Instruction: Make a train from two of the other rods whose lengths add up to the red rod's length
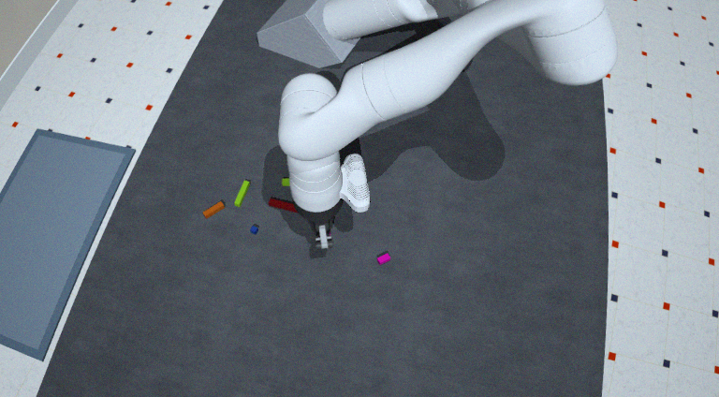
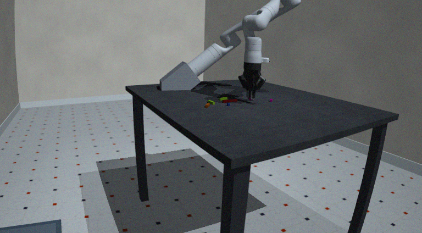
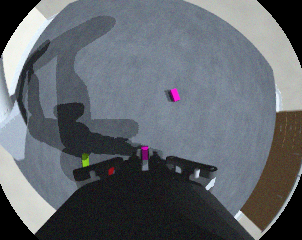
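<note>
My gripper (image 1: pixel 323 245) (image 2: pixel 251 97) (image 3: pixel 145 154) points down, shut on a magenta rod (image 3: pixel 145 153). Its tips are low over the table; whether the rod touches the table is not clear. Another magenta rod (image 1: pixel 384 258) (image 2: pixel 271 100) (image 3: pixel 175 95) lies apart, to the right in the top view. The red rod (image 1: pixel 282 205) (image 2: pixel 229 100) (image 3: pixel 111 171) lies left of the gripper, partly hidden by the arm there. A lime rod (image 1: pixel 286 182) (image 2: pixel 223 98) (image 3: pixel 85 160) lies behind it, mostly hidden. Further left lie another lime rod (image 1: pixel 242 193) (image 2: pixel 211 101), an orange rod (image 1: pixel 213 209) (image 2: pixel 207 105) and a blue rod (image 1: pixel 255 228) (image 2: pixel 228 104).
The dark table (image 1: pixel 424 329) (image 2: pixel 279 131) bears all the rods. The grey arm base (image 1: pixel 297 37) (image 2: pixel 178 79) stands at the back. The arm reaches over the table and its shadow falls across the rear part.
</note>
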Tool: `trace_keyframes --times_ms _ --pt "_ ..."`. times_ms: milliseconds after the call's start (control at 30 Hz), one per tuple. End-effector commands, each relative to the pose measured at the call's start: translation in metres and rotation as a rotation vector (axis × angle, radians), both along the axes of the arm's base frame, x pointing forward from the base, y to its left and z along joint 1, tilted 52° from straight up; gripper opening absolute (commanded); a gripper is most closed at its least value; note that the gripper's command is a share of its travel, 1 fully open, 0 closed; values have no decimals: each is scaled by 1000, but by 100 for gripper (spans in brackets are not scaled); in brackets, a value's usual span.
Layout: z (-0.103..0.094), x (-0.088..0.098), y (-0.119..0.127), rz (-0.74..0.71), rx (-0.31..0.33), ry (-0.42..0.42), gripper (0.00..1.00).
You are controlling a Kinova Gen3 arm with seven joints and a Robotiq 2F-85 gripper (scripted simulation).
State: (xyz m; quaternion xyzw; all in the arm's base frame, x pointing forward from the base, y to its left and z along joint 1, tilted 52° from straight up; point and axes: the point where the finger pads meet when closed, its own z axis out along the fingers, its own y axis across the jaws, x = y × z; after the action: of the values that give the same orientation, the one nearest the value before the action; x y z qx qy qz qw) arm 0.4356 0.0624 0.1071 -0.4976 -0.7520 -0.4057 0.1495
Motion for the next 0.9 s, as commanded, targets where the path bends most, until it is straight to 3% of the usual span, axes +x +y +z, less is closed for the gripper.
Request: trace_keyframes --times_ms 0,867 --pt "-1 1 2 0 0 -2 5" --pt "0 -2 3 5 -2 -9 5"
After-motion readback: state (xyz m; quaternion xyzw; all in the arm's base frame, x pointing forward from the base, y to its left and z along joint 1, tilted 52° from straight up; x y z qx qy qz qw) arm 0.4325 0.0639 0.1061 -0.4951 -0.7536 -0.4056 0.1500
